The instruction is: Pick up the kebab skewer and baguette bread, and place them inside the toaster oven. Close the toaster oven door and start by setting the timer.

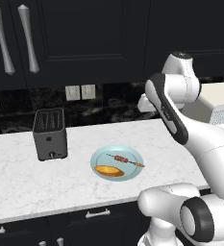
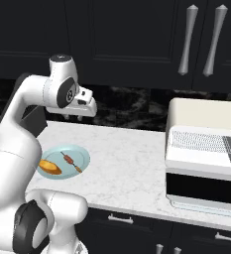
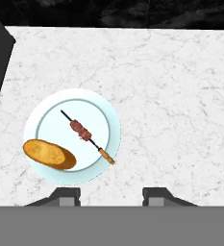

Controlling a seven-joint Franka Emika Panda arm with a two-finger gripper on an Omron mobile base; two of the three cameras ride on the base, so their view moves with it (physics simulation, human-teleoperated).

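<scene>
The counter (image 3: pixel 180 96) looks like white marble with thin grey veins, smooth and a little matt. The plate (image 3: pixel 46 120) is pale blue and smooth, like glazed ceramic. The baguette bread (image 3: pixel 48 153) has a golden, slightly rough crust. The slot toaster (image 1: pixel 49 133) looks like dark matt metal. The cabinet handles (image 2: pixel 188 39) are glossy metal. The toaster oven (image 2: pixel 206 149) has a smooth cream shell.

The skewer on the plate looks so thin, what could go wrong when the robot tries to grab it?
1. The skewer is a thin stick lying flat on the plate, so the fingers of the gripper might slip off it or push it sideways.
2. The bread hangs over the plate's rim, so a bump might knock it onto the counter.
3. The toaster oven stands well off to one side, so the skewer could drop on the way.
</scene>
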